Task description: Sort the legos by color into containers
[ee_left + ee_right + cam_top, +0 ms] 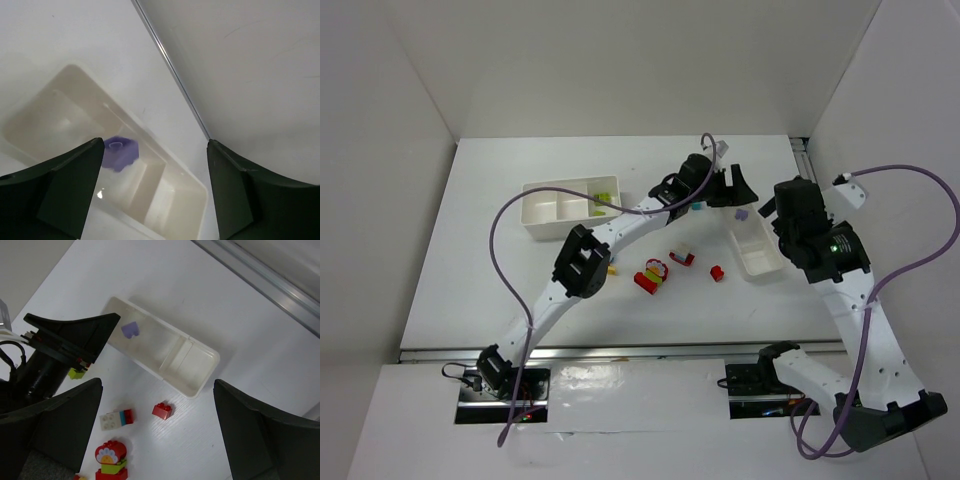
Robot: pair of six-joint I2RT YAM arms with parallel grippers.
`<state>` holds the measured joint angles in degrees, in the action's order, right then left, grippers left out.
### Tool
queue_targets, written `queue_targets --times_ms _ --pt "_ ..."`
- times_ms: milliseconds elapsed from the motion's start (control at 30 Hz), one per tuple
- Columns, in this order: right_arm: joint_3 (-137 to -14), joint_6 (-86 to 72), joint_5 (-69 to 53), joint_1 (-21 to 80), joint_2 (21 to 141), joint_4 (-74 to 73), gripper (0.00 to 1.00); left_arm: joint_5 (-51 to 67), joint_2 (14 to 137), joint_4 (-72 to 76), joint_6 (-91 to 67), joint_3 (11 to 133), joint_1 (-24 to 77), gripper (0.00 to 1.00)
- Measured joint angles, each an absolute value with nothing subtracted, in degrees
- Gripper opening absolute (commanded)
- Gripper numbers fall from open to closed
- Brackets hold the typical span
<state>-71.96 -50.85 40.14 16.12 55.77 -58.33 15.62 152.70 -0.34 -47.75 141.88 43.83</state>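
White tabletop [520, 290], right edge: purple brick [120, 152] is seen, apparently loose, in narrow tray [199, 362]. Left gripper [152, 150] and right gripper [157, 390] are spread, empty.

Bright, even overhead light floods the white table [520, 220], nearly washing out its surface; shadows beneath the arms fall faint and soft. The glossy front panel [620, 385] throws back patchy glare. On the left wrist camera, the left gripper [156, 141] shows dark fingers [65, 195] that loom soft-edged and out of focus, and the purple brick [120, 152] blurs slightly. On the right wrist camera, the narrow tray [195, 370] reads crisp, while the right gripper [158, 382] smears at the bottom corners.
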Motion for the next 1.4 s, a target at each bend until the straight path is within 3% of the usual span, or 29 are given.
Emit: queue_targets --times_ms 33,300,533,733,1067,1400 --pt "-72.01 -50.63 40.16 16.12 55.75 -58.39 0.99 15.55 152.94 -0.21 -48.05 141.88 44.10 1.00" --pt "-71.55 -49.82 39.59 16.12 55.51 -58.46 0.99 16.82 151.59 -1.41 -45.60 140.35 44.53 1.00" --pt "-67.68 -49.54 36.97 16.12 55.51 -56.95 0.99 18.15 130.43 -10.52 -38.68 118.83 41.17 1.00" --pt "-62.54 -46.98 31.92 15.68 56.21 -53.89 0.97 15.77 110.54 -17.04 -32.40 106.24 34.33 0.77" --pt "-55.83 -38.57 14.02 16.91 66.00 -43.88 0.97 -1.32 92.47 -29.85 -26.09 80.18 35.70 0.70" --pt "-55.44 -33.12 8.73 20.01 77.25 -40.69 0.76 -4.05 92.49 -37.50 -24.10 74.37 40.07 0.70"
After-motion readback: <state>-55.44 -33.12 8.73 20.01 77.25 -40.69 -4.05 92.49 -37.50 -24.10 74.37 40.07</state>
